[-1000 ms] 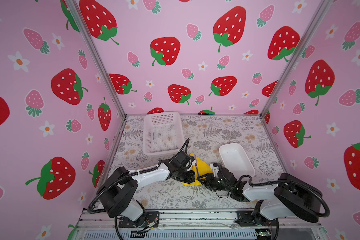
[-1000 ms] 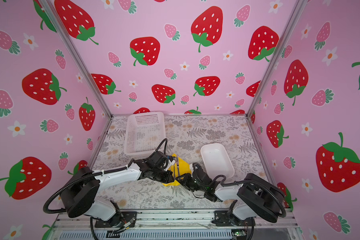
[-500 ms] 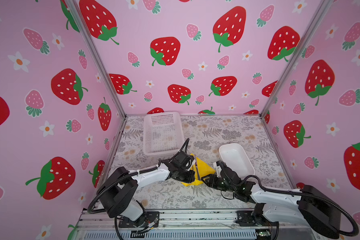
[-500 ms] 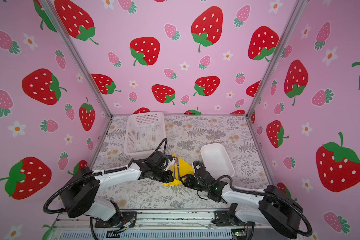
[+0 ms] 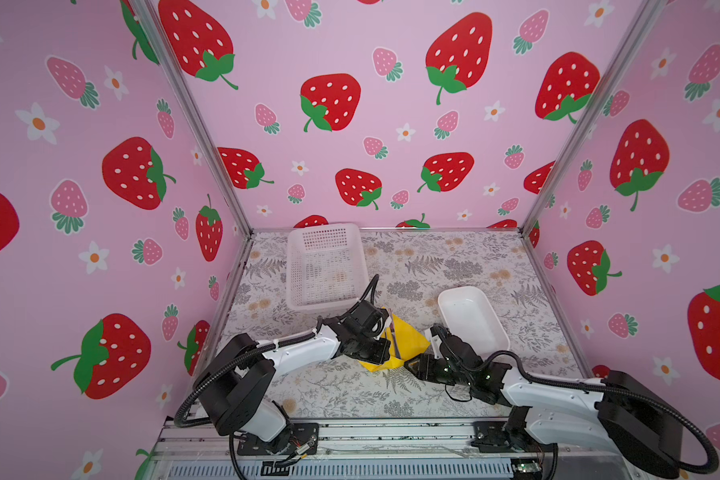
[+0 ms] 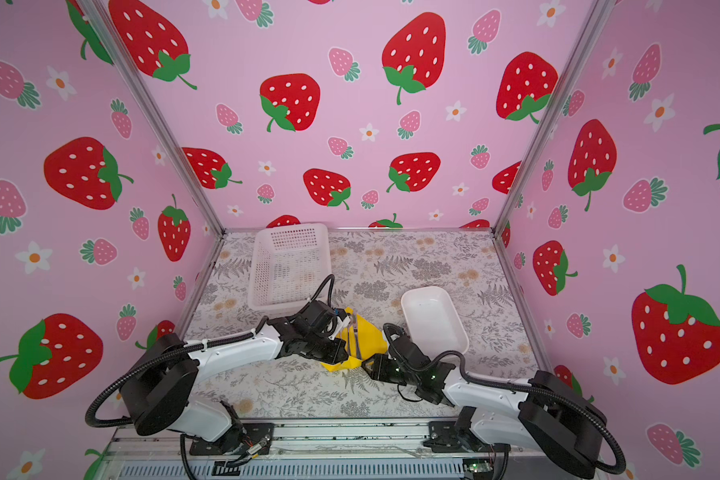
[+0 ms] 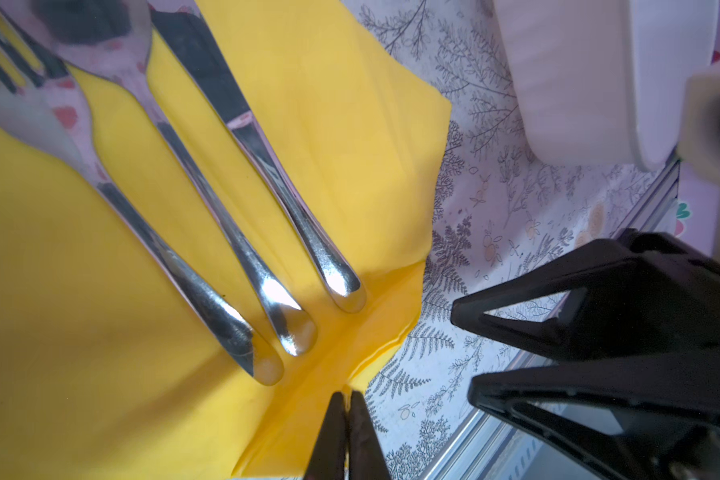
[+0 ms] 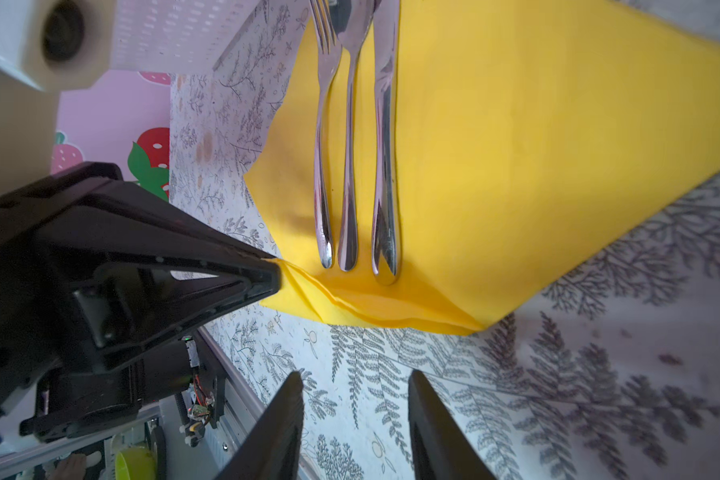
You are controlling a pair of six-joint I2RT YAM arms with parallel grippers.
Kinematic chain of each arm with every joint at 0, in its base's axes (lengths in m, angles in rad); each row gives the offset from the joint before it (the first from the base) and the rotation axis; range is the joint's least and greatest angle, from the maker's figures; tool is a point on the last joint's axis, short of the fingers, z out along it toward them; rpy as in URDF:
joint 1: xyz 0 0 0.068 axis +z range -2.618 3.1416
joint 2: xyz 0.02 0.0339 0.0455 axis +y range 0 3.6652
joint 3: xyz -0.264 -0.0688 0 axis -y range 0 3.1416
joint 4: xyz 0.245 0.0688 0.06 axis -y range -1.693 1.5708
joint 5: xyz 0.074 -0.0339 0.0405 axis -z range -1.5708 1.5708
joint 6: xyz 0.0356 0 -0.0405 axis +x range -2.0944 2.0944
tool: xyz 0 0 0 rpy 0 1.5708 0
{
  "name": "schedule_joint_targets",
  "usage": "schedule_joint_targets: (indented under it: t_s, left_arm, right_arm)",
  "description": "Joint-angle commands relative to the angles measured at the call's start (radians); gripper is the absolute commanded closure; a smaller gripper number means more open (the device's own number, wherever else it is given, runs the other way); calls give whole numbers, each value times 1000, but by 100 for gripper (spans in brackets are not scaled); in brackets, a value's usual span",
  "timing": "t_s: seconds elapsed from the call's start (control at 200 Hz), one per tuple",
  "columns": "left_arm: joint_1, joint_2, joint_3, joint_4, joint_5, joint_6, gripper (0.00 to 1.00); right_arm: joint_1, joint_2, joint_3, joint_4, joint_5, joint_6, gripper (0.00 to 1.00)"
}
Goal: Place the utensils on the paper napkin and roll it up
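The yellow paper napkin [image 5: 410, 343] [image 6: 368, 338] lies on the floral mat in both top views. A fork [image 8: 323, 166], a spoon [image 8: 348, 166] and a knife [image 8: 385, 166] lie side by side on it, handles toward the near edge. My left gripper [image 7: 347, 395] is shut on the napkin [image 7: 350, 124] at its near edge, just past the handle ends, and the pinched paper is raised in a fold [image 8: 350, 303]. My right gripper [image 8: 356, 380] stands open above bare mat, a short way in front of that fold, with nothing between its fingers.
A white mesh basket [image 5: 293, 266] stands at the back left, close behind the left wrist. Right of the napkin, a white oblong tray [image 5: 470, 320] sits beside the right arm. The metal front rail [image 5: 350, 432] runs along the near edge of the mat.
The right arm's elbow has swung out to the right while its gripper stays near the napkin's near edge, and its jaws have spread a little. The left gripper holds its pinch in place.
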Motion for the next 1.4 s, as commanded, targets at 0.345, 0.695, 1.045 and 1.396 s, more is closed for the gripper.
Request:
schedule_joint_targets:
  t_s: [0.345,0.695,1.045,1.396]
  left_arm:
    - [0,-8,40,-17,-22,-19,92]
    - [1,8,45,-4,-32,-34,92]
    - [5,43,90,-21,-43,-15,92]
    - [13,58,124,-78,-94,9,90]
  right_arm:
    - [-2,-7,24,-53,-38,-69,61]
    - [0,40,52,-47,-104,-110,69]
    - [19,235,159,40,-108,-105,72]
    - [19,290,182,78,-54,-57,73]
